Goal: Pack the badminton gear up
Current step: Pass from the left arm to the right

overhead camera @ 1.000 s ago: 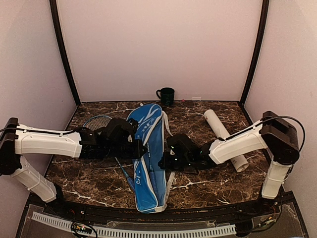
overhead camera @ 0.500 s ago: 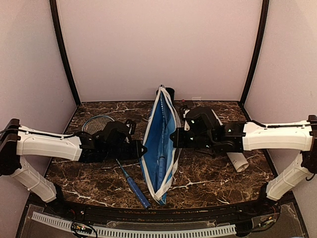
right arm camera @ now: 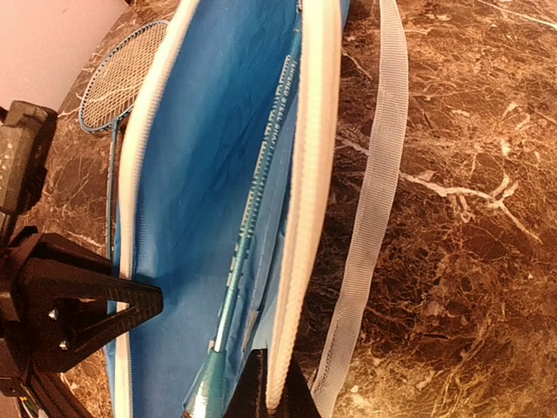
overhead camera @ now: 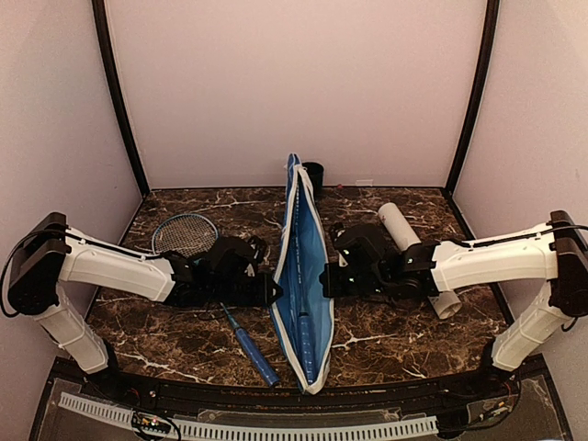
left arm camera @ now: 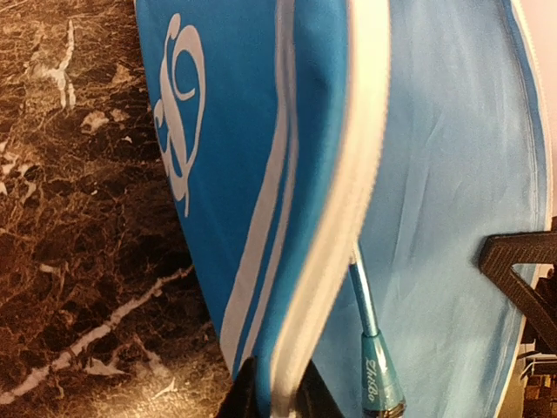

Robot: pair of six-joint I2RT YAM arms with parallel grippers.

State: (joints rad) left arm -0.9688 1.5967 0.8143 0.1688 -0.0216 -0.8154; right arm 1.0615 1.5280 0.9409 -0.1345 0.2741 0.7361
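On the dark marble worktop (overhead camera: 386, 340), the blue racket-shaped fabric cover with white lettering (overhead camera: 301, 285) is held on edge and parted, one white rim pinched by the left hand (overhead camera: 271, 292), the other by the right hand (overhead camera: 323, 280). A white cylindrical tube (overhead camera: 401, 225) is seen right of the cover, one blue-handled racket (overhead camera: 250, 352) left of it, a second racket (right arm camera: 261, 183) inside it.

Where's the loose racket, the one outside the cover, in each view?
Top external: the racket lies left of the cover, head far, blue handle near.
Left wrist: not in it.
Right wrist: its head shows at top left, beyond the cover.
Shared landmark: the cover's white rim, in all three views.
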